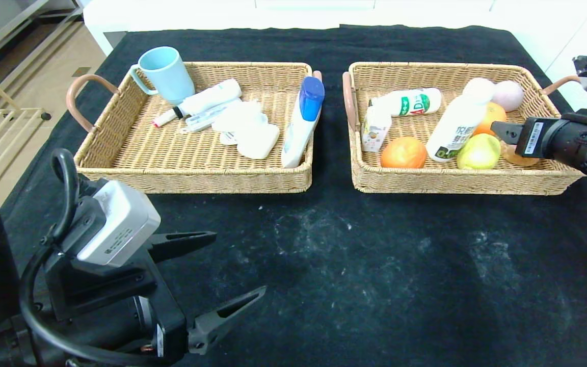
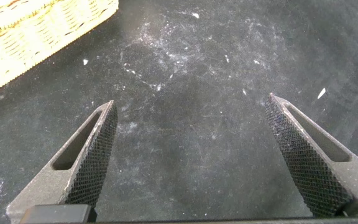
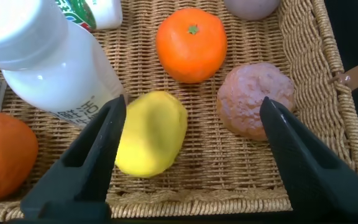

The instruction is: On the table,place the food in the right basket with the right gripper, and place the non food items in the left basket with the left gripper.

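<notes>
Black cloth covers the counter (image 1: 354, 265), dusted with pale smudges toward the front. Two wicker baskets sit side by side at the back.

Left basket (image 1: 196, 178): light blue mug (image 1: 165, 74) in its far left corner, white tube (image 1: 199, 102) lying flat, white soap-like block (image 1: 258, 141), blue-capped white bottle (image 1: 301, 122) leaning along the right wall.

Right basket (image 1: 456, 181): small white bottle with green label (image 1: 408, 102), large white bottle (image 1: 454, 127) lying slanted, orange (image 1: 403, 152) near the front wall, second orange (image 3: 191, 43) farther back, yellow fruit (image 3: 151, 134), brownish round item (image 3: 255, 99) just beside it, pale pink ball (image 1: 507, 95) in the far right corner.

Right gripper (image 3: 188, 162) hangs over the front right of the right basket, fingers (image 3: 98, 155) well apart, holding nothing; yellow fruit and brownish item lie below them.

Left gripper (image 1: 222, 278) sits low at the front left over bare cloth, fingers (image 2: 89, 162) spread wide and empty.
</notes>
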{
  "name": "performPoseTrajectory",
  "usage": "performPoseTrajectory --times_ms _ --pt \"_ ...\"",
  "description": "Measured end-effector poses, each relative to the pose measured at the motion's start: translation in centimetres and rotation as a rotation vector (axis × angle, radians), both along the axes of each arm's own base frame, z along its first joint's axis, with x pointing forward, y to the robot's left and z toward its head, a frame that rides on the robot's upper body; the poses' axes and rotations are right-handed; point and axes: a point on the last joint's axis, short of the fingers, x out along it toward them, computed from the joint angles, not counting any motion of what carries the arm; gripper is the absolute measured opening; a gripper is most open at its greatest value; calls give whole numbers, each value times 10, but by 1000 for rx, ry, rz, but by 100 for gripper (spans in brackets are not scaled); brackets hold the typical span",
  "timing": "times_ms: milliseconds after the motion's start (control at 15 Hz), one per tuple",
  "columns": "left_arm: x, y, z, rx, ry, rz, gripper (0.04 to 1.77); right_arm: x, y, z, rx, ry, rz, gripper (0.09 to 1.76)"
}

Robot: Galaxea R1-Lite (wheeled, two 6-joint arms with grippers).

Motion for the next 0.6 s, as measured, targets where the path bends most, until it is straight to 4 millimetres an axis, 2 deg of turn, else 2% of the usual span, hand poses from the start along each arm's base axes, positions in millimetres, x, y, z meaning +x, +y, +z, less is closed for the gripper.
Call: performPoseTrajectory --times_ms 400,600 --pt "0 0 0 -1 -1 -1 172 -3 0 0 -2 3 -1 165" --pt "-1 0 0 -1 -1 -1 172 -13 0 2 -9 3 23 167"
